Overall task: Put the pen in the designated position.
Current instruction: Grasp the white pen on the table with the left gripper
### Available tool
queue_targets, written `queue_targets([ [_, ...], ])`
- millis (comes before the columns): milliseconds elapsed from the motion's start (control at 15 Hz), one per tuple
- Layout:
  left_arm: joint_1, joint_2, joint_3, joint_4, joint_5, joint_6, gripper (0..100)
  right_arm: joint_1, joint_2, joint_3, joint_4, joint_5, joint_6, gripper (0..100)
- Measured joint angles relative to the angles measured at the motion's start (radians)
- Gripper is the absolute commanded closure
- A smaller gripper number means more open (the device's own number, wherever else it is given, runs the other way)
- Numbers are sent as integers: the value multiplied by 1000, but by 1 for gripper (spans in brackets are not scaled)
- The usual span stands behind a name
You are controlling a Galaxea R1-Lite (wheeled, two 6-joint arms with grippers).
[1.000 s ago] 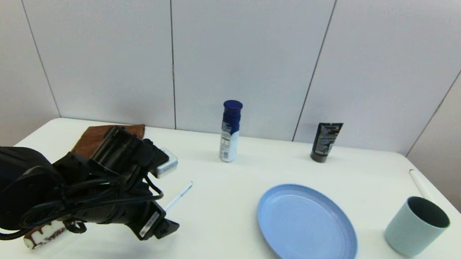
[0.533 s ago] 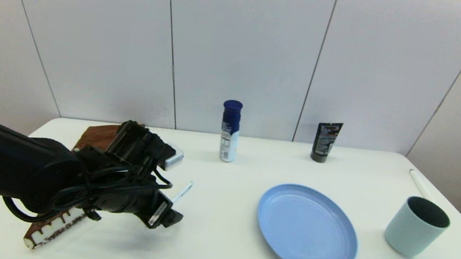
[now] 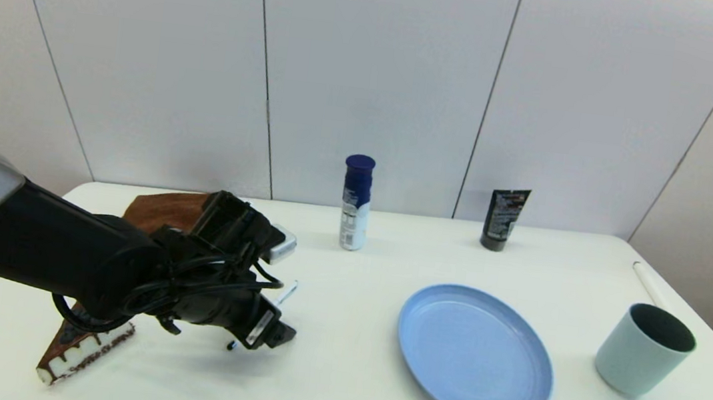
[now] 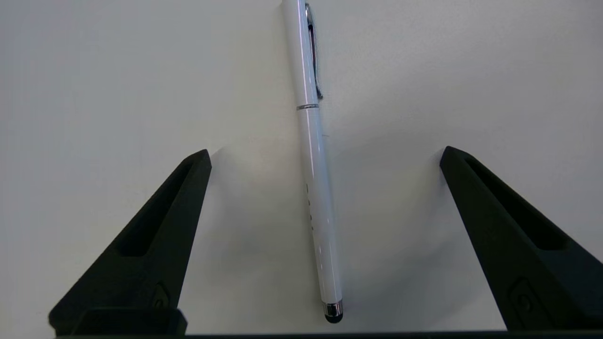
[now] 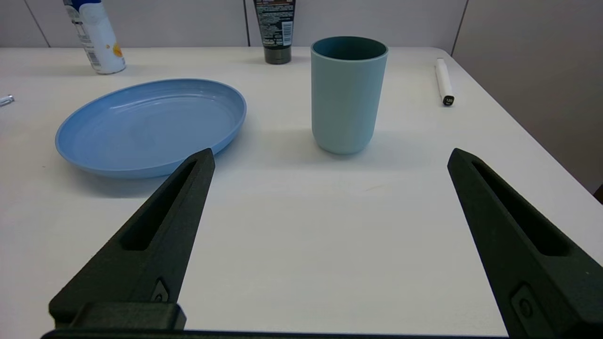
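The pen (image 4: 314, 179) is a slim white stick with a small black tip, lying flat on the white table left of centre. My left gripper (image 4: 325, 153) hangs open just above it, one finger on each side, and neither finger touches it. In the head view the left gripper (image 3: 270, 334) covers the pen's middle; the pen (image 3: 286, 293) shows its far end there. My right gripper (image 5: 330, 153) is open and empty, low over the table's near right part. The designated position has no mark that I can see on the tabletop.
A light-blue plate (image 3: 474, 354) lies right of the pen. A pale green cup (image 3: 644, 350) and a thick white rod (image 3: 649, 284) are at the far right. A blue-capped bottle (image 3: 355, 203) and a black tube (image 3: 503, 219) stand at the back. A brown wedge (image 3: 157, 209) lies under the left arm.
My left arm has reached farther right and lower, bringing its open gripper down over the pen. The pen has stayed in place, and its black tip now shows beside the gripper.
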Motion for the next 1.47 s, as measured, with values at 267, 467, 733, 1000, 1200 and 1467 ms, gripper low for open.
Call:
queue_targets([
  [267, 0, 12, 11, 1, -1, -1, 0, 0, 0, 0, 0, 0, 0, 0],
  [467, 0, 15, 19, 3, -2, -4, 0, 0, 0, 0, 0, 0, 0, 0],
  [733, 0, 16, 27, 10, -69, -27, 0, 0, 0, 0, 0, 0, -1, 0],
  [1000, 1, 18, 29, 12, -82, -26, 0, 0, 0, 0, 0, 0, 0, 0],
  [1200, 3, 27, 26, 11, -81, -23, 0, 0, 0, 0, 0, 0, 0, 0],
  [1467, 11, 50, 11, 3, -82, -19, 0, 0, 0, 0, 0, 0, -1, 0],
])
